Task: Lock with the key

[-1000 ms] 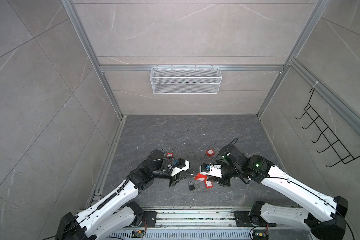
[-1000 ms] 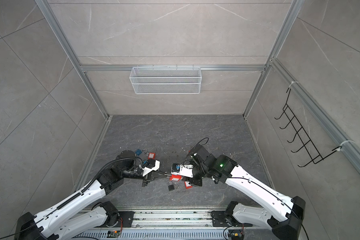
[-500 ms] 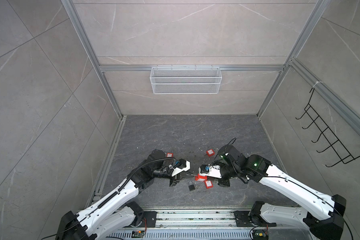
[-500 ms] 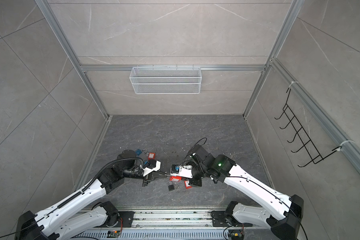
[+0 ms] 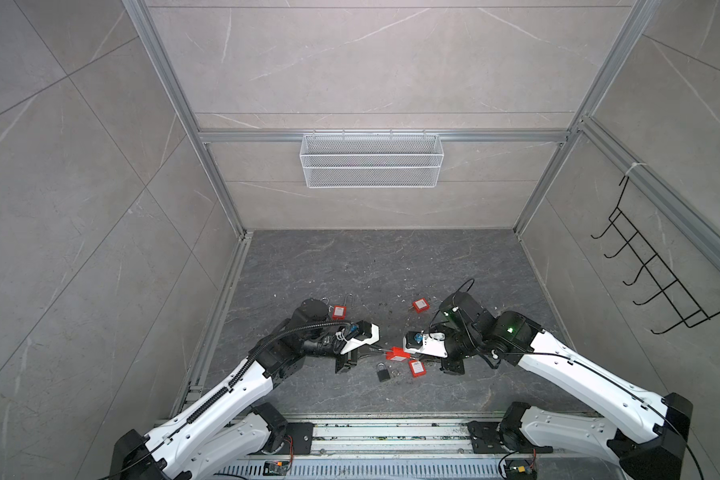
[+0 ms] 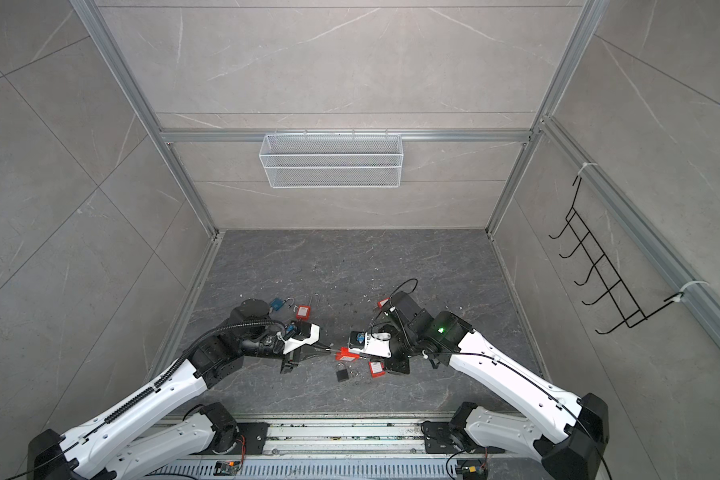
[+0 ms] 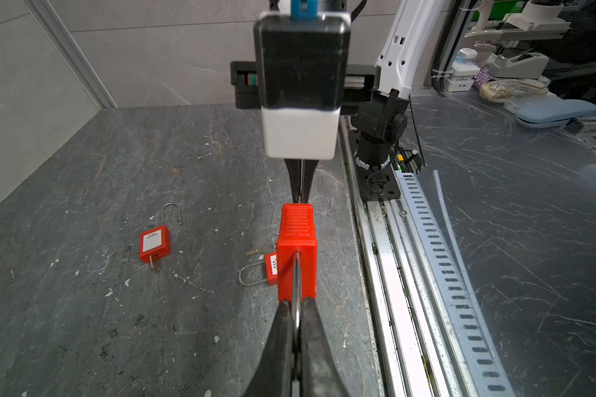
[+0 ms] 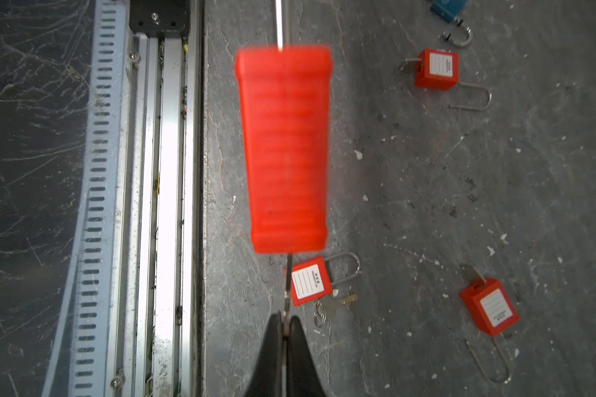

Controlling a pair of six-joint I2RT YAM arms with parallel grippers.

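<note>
While both arms meet low over the front of the floor (image 5: 350,266), you've got the lock (image 7: 296,254) hanging in the air between them, clear of the floor. Your left gripper (image 7: 296,306) is clamped hard on the shackle (image 7: 297,275), fingers pressed together with just the steel between them. Your right gripper (image 8: 284,314) is at the opposite end, pinched closed on the key (image 8: 287,292), and the key runs straight up to the bottom end of the red body. How deep it sits in the keyhole, can't tell; the lock is blurry in the right wrist view. In both top views the lock lies roughly level, shackle end toward the left arm.

Rest of the clutter: a spare red lock (image 8: 310,282) lies on the floor right below the held one, with a keyring (image 8: 334,304) just beside it, and a black lock (image 5: 382,372) sits near that. Another red one, the left lock (image 5: 338,311), is by the left arm, with a blue lock (image 6: 276,304) near it. The right lock (image 5: 420,305), also red, lies beside the right arm.
</note>
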